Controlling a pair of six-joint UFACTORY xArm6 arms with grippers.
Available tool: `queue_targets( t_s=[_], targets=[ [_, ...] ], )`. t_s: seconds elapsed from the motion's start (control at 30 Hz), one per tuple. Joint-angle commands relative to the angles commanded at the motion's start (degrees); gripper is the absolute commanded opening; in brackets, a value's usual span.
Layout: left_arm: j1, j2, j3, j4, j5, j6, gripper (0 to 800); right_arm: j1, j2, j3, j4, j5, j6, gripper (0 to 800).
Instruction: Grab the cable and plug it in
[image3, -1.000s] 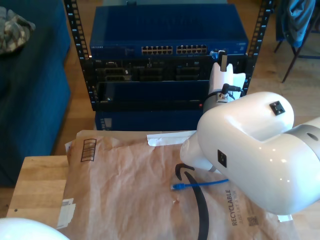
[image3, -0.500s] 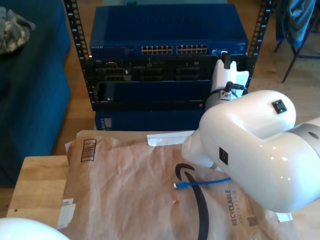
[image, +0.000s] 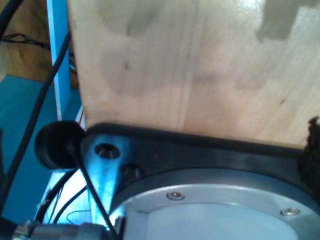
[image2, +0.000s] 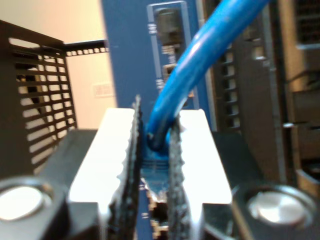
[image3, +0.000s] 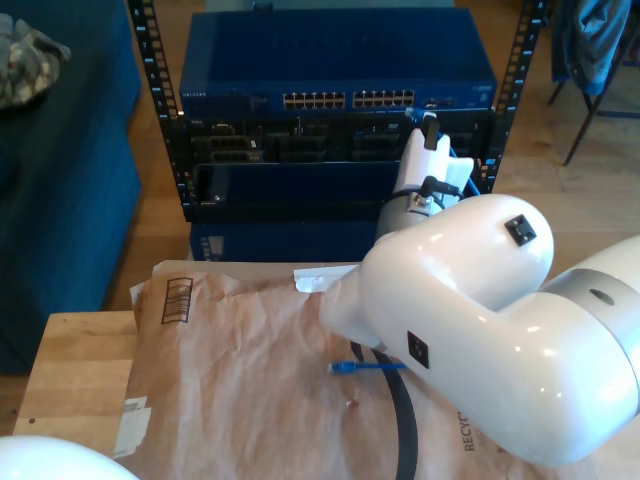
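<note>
The cable (image2: 200, 60) is a thin bright-blue cord. My second gripper (image2: 155, 137) is shut on its blue plug (image2: 152, 162), with the cord rising out of the jaws. Right ahead of the jaws is the blue face of the network switch (image2: 125, 60). In the exterior view my second gripper (image3: 428, 128) is up against the rack front, just below the right-hand end of the switch's port rows (image3: 348, 99). The cable's free end (image3: 345, 368) lies on the brown paper (image3: 250, 380), partly hidden under the white arm (image3: 470, 300).
The rack holds the blue switch (image3: 330, 60) above black panels (image3: 300, 145). A black printed curve (image3: 402, 420) runs over the paper on the wooden table (image3: 70, 370). A blue sofa (image3: 60, 200) stands at the exterior view's left. The first wrist view looks at wood (image: 200, 65) and a black base plate (image: 200, 150).
The second arm has swung toward the exterior view's left, carrying the gripper and plug along the rack front. The cable's free end slid a little left on the paper.
</note>
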Motion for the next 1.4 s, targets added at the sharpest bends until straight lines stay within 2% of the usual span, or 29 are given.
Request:
queue_targets(
  t_s=[0.3,0.53,0.7,0.83,1.03,1.23,1.4],
  targets=[
    [0.0,0.0,0.0,-0.09,0.0,0.09,800,1.67,0.62,-1.14,4.57,-1.23,-0.88,0],
    [0.0,0.0,0.0,-0.09,0.0,0.0,800,1.76,4.13,-5.19,5.1,-2.29,-5.8,0],
    [0.0,0.0,0.0,-0.09,0.0,0.09,800,1.85,5.45,-8.97,6.68,-2.55,-12.66,0],
    [0.0,0.0,0.0,-0.09,0.0,0.0,800,2.64,5.54,-9.41,7.65,-3.69,-15.12,0],
    [0.0,0.0,0.0,-0.09,0.0,0.09,800,4.48,5.98,-10.9,13.45,-6.95,-19.43,0],
    [0.0,0.0,0.0,0.0,0.0,0.09,800,5.54,8.62,-16.35,19.52,-7.3,-19.6,0],
    [0.0,0.0,0.0,-0.09,0.0,0.0,800,5.63,11.87,-21.89,20.4,-9.05,-20.13,0]
  ],
)
